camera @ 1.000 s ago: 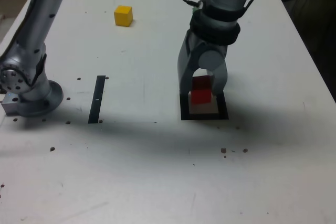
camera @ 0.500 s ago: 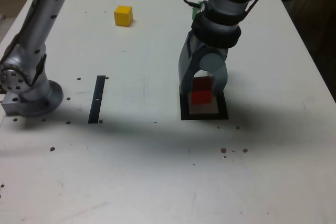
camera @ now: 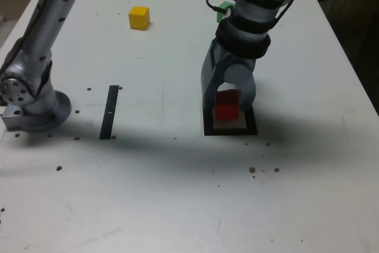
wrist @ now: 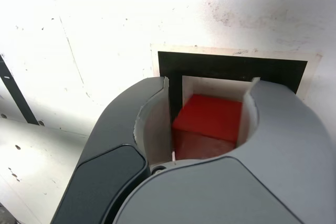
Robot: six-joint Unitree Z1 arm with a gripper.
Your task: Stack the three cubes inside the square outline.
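The red cube (camera: pixel 227 109) (wrist: pixel 210 116) sits on the pale centre of the square outline (camera: pixel 231 130) (wrist: pixel 231 66). My gripper (camera: pixel 228 111) (wrist: pixel 210 85) straddles it from above, and in the wrist view both jaws stand slightly clear of the cube's sides. At the back of the table, towards the exterior view's left, the yellow cube (camera: pixel 139 17) lies alone. Only a corner of the green cube (camera: pixel 224 10) shows behind my arm at the back.
A narrow black strip (camera: pixel 109 112) (wrist: pixel 13 90) lies flat on the white table, at the exterior view's left of the square. My arm's base (camera: pixel 32 102) stands at the left edge. Small dark specks dot the table surface near the front.
The gripper with the red cube has sunk slightly onto the square's centre. More of the green cube shows behind the arm.
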